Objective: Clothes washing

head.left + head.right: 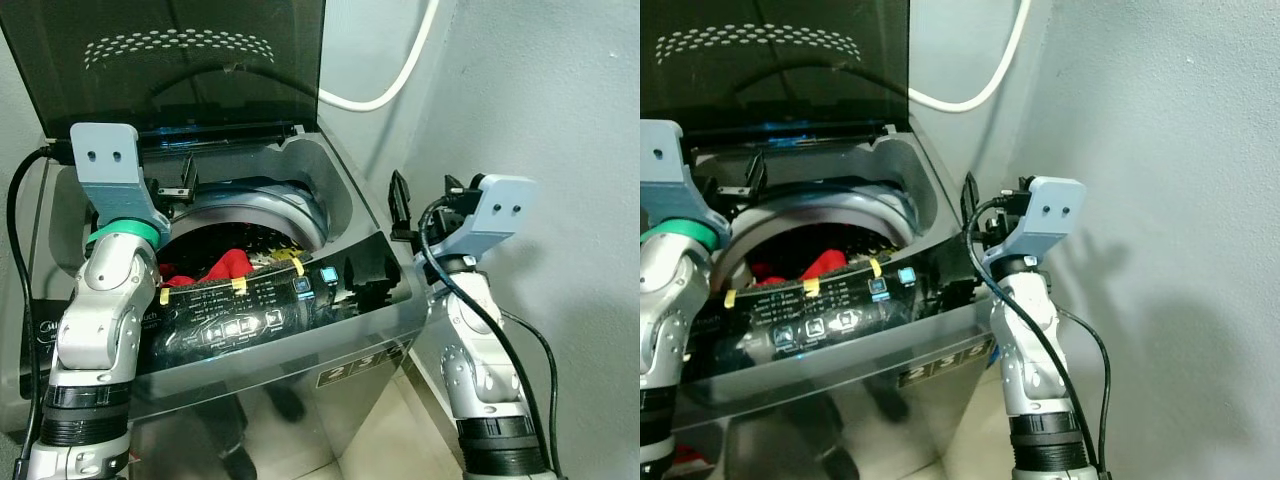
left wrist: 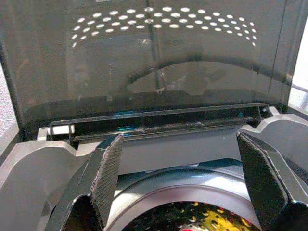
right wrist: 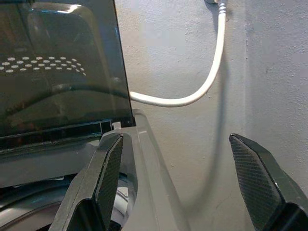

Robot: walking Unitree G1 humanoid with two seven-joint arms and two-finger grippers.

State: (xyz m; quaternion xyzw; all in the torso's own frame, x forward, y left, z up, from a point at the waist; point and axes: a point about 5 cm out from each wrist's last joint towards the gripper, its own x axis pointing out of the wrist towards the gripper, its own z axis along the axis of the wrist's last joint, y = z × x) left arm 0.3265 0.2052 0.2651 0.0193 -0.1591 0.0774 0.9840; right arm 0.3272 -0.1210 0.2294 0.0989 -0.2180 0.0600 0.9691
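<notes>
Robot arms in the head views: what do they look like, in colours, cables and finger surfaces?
Both arms are silver segmented metal with black ribbed joint rings. The left arm has a green band below a grey-blue wrist bracket with two small holes. The right arm carries the same kind of bracket. Black cables loop along each. The left gripper and right gripper have long black fingers with cross-hatched pads.

A home laundry corner: top-loading washing machine [image 1: 330,330], lid [image 1: 180,60] raised, white hose [image 1: 400,80] on plaster wall [image 1: 560,120].
</notes>
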